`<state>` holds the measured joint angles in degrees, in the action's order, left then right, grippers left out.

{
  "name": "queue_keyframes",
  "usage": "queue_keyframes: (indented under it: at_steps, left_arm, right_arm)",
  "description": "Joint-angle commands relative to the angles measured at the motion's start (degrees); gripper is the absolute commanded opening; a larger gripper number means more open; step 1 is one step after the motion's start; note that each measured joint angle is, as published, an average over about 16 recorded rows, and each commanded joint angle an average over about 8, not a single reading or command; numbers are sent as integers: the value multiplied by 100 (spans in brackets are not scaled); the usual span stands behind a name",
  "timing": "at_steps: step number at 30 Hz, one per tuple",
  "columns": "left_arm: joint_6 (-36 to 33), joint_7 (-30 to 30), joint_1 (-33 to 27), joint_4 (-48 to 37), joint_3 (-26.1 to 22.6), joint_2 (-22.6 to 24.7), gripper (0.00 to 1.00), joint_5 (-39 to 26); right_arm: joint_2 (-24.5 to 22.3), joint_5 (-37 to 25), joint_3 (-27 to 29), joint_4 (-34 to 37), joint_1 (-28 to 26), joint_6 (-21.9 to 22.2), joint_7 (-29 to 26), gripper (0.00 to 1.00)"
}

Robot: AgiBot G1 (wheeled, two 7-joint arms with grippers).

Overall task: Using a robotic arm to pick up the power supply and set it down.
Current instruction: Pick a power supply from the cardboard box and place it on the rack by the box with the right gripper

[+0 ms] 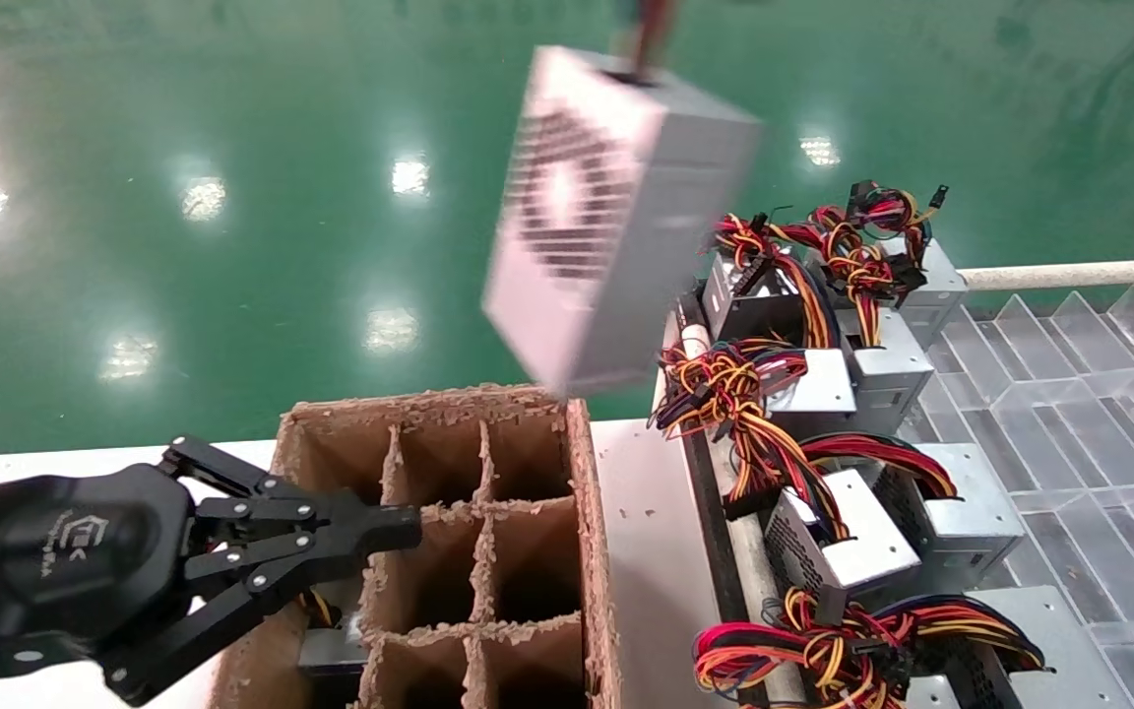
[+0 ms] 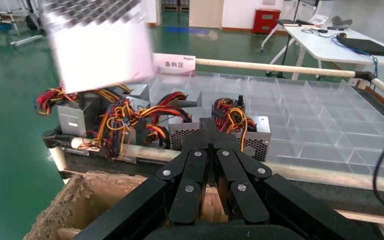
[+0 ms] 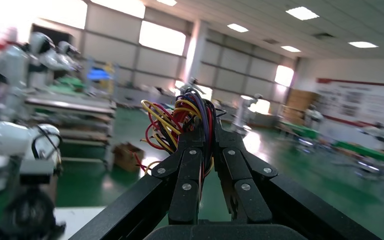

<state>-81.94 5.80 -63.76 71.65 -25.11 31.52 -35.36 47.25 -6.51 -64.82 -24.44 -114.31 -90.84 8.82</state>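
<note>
right gripper (image 3: 205,137): fingers clenched on the wire bundle (image 3: 180,117), not on the metal case. that explains the pose: the power supply (image 1: 611,212) hangs by its wires, tilted, fan grille facing my head camera, in the air above the far right corner of the cardboard box (image 1: 592,512). its lowest corner looks just above the box rim, though i cannot tell whether it touches.

left gripper (image 1: 400,527): fingers pinched together, holding nothing, parked low over the near left cells of the box. in the left wrist view the hanging supply (image 2: 97,42) shows high and off to one side of it, well apart.

room: the divided cells under the load look open and dark, with one supply (image 1: 331,650) already sitting in a near left cell. the cell walls are ragged, so i judge a swinging corner could catch on them. to the right, the rack of other supplies (image 1: 823,473) stands close, its wires spilling toward the box; the strip of white table (image 1: 646,551) between is narrow. open floor lies beyond.
</note>
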Motion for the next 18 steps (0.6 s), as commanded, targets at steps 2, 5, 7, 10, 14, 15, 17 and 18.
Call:
queue_keyframes:
  at_steps: [2, 5, 7, 10, 14, 15, 17, 18]
  left_arm:
    - [0, 0, 0, 0, 0, 0, 0, 0]
    - [0, 0, 0, 0, 0, 0, 0, 0]
    - [0, 0, 0, 0, 0, 0, 0, 0]
    - [0, 0, 0, 0, 0, 0, 0, 0]
    - [0, 0, 0, 0, 0, 0, 0, 0]
    - [0, 0, 0, 0, 0, 0, 0, 0]
    - [0, 0, 0, 0, 0, 0, 0, 0]
    - [0, 0, 0, 0, 0, 0, 0, 0]
  right_arm:
    - [-668, -59, -13, -314, -81, 28, -108, 0]
    - [-1384, -168, -33, -559, -190, 70, -258, 0]
    - [-1834, -268, -53, -722, -267, 99, -358, 0]
    - [-2454, -460, -93, -943, -363, 159, -471, 0]
    - [-3142, -772, -159, -1178, -435, 302, -526, 0]
    - [-3285, -849, -179, -1221, -437, 343, -528, 0]
    - [-3534, -966, -224, -1285, -411, 426, -540, 0]
    - [-3634, -1008, -251, -1303, -380, 460, -538, 0]
